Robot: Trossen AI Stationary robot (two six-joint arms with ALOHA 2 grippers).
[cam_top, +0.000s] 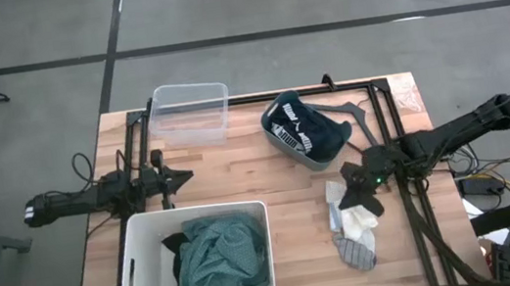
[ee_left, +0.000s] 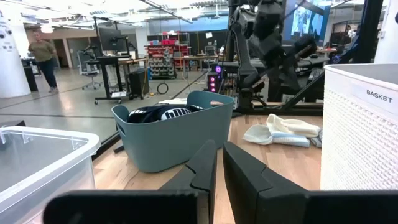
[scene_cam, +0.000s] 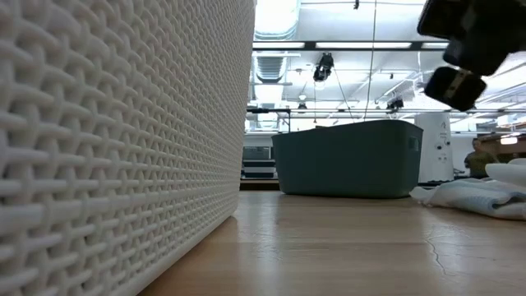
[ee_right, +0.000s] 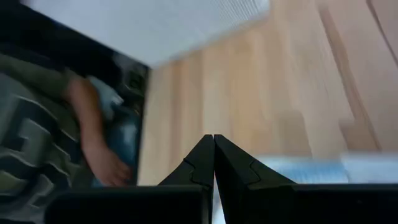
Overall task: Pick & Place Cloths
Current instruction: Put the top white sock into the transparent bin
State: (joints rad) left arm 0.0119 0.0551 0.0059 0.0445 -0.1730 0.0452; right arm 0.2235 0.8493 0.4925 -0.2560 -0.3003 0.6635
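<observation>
Your right gripper (cam_top: 363, 184) hung with its fingers pressed together and nothing between them, well above the near end of the pale cloths (cam_top: 353, 224) lying on the table (cam_top: 279, 177). From there the pile ran onward, away from the fingertips, to a grey piece at its far end. To take a cloth well, you would need to part the fingers wide before lowering, come straight down over the thickest fold, and close only once both tips reached the wood, so that you caught one layer cleanly rather than dragging the heap.

Past the gripper on its other side stood the teal basket (cam_top: 305, 132), holding a dark cloth with white lettering (cam_top: 294, 126). Farther off, the white tub (cam_top: 143, 266) held teal-green (cam_top: 223, 258) and black cloths.

Your left gripper (cam_top: 184, 178) waited well apart, across the table beside the tub, its fingers nearly touching and holding nothing. A clear bin (cam_top: 192, 113) stood just beyond it.
</observation>
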